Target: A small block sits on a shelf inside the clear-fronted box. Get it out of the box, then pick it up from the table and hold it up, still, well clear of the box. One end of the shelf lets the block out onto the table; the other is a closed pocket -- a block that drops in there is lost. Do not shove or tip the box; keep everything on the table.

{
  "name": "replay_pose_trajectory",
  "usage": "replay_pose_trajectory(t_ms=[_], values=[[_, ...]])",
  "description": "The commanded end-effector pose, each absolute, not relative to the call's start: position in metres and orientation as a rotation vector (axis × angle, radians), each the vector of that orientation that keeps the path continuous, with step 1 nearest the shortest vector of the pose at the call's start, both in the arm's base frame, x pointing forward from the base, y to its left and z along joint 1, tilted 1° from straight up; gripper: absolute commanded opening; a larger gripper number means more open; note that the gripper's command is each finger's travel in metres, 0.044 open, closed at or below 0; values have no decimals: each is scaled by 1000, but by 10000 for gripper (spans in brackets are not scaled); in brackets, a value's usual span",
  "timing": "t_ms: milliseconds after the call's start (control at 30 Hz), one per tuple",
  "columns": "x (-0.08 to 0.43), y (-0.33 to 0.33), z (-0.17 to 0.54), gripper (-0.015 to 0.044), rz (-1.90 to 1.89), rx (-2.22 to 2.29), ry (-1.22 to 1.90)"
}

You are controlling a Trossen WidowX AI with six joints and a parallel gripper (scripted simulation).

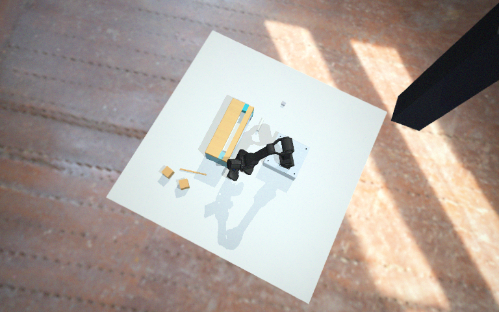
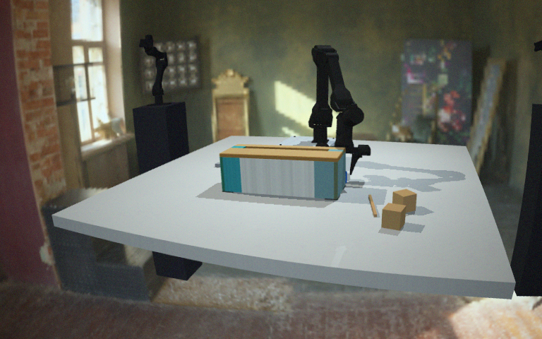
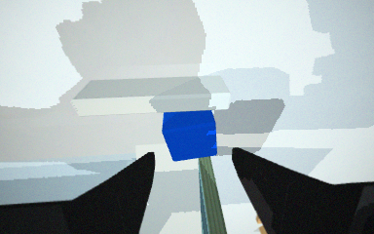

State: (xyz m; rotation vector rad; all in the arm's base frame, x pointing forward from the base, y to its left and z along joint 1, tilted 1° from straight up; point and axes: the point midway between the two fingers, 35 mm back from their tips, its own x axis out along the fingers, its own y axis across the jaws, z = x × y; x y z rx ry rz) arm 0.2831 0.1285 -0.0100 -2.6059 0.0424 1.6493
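The blue block (image 2: 346, 176) (image 3: 190, 136) is outside the box, close by its open end wall; in the top view the arm hides it. The box (image 1: 219, 134) (image 2: 275, 176) (image 3: 214, 205) stands upright, with a tan slotted top, teal ends and a clear front. My gripper (image 2: 351, 173) (image 3: 193, 155) is open and points down beside that end of the box. In the wrist view the block shows between and just beyond the two fingertips, with no visible grip on it. How high the tips are above the table is hard to tell.
A pale bar (image 3: 146, 105) lies right beside the block. Two tan cubes (image 1: 167, 171) (image 2: 393, 216) and a thin tan stick (image 1: 192, 171) (image 2: 372, 205) lie off the same end of the box. A small grey piece (image 1: 282, 104) and a thin white rod (image 1: 260, 124) lie behind the box.
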Motion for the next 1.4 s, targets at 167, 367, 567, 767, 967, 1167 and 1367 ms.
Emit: replay_pose_trajectory(t_ms=[167,367,567,767,967,1167,1367], values=[[282,127,-26,285,1654,-2611,48],[281,127,-31,259,1654,-2611,48],[281,127,-31,101,1654,-2611,48],[281,127,-28,2,1654,-2611,48],[283,128,2,0,1654,-2609,46],[280,126,31,0,1654,-2607,45],[279,126,38,0,1659,-2619,9]])
